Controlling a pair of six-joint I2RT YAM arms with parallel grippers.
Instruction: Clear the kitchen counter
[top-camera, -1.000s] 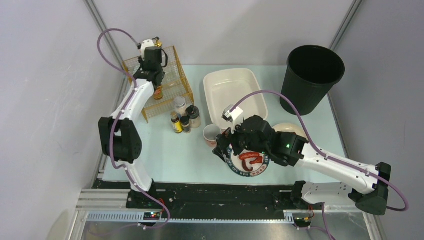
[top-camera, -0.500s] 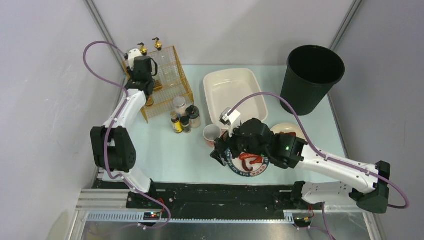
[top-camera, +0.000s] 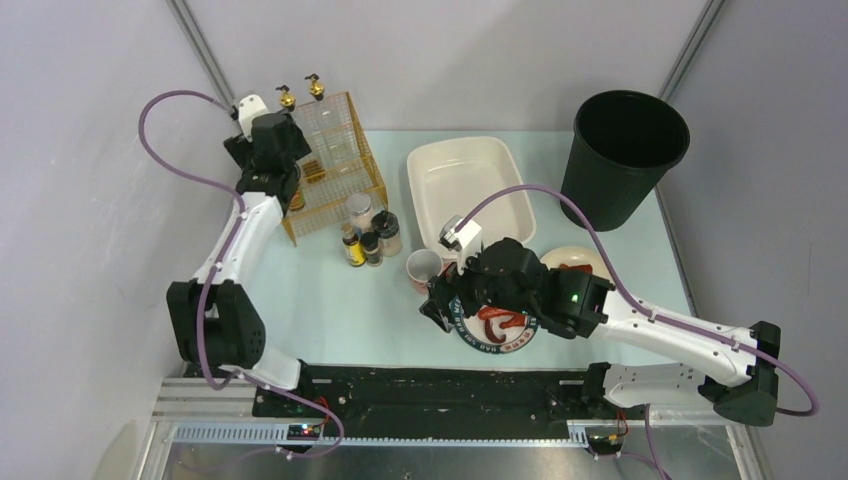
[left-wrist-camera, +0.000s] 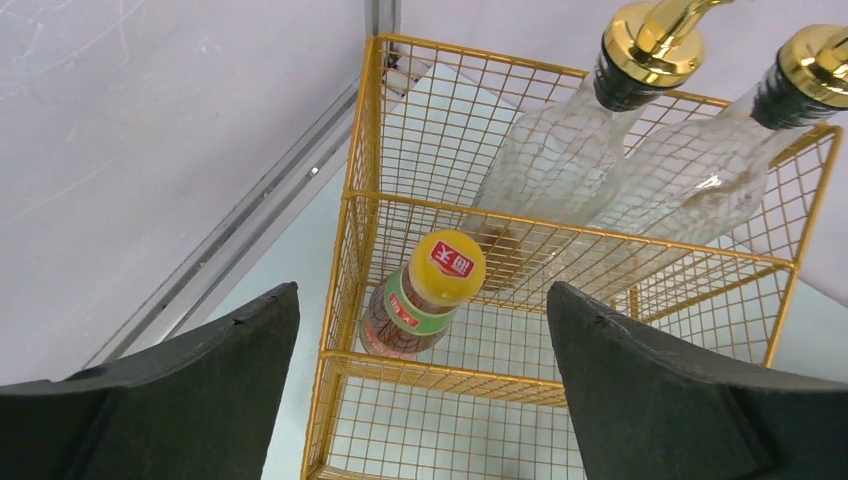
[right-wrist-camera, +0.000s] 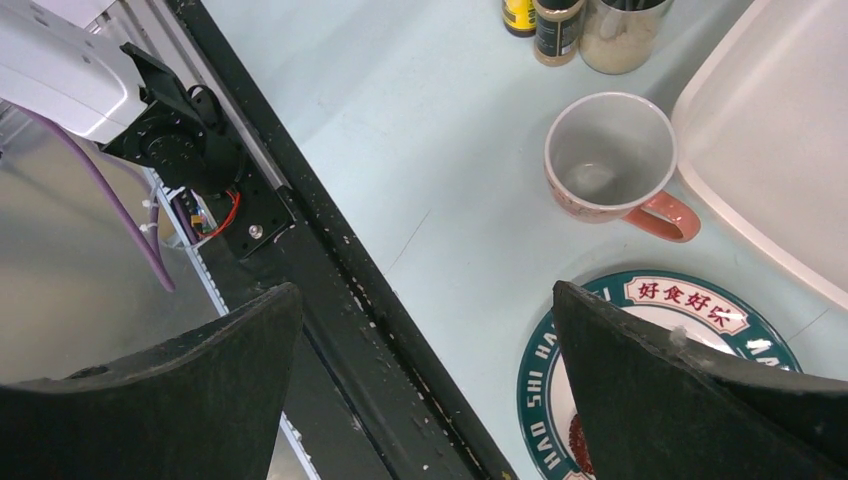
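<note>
two tools, both with fingers spread wide and holding nothing. the pale mint worktop (top-camera: 340, 300) lies under everything, and we take the white basin (top-camera: 465, 185) as our marker. left of the basin stands a gold wire basket (left-wrist-camera: 358, 200); the left tool (left-wrist-camera: 422, 290) hangs above it, with a yellow-capped jar (left-wrist-camera: 425, 295) and two glass pourer bottles (left-wrist-camera: 560, 150) inside. between basket and basin stands a cluster of spice jars (top-camera: 370, 235). just in front of the basin sits a mug (right-wrist-camera: 610, 150), and nearer still a printed plate (right-wrist-camera: 700, 295) with something red on it; the right tool (right-wrist-camera: 428, 290) hovers by it. we judge the worktop itself rigid, smooth and fixed, so nothing takes hold of it, and things will slide on it. the mug looks like light, breakable ceramic: we would pinch its rim opposite the handle. the plate lies flat, so its edge is the only hold.
</note>
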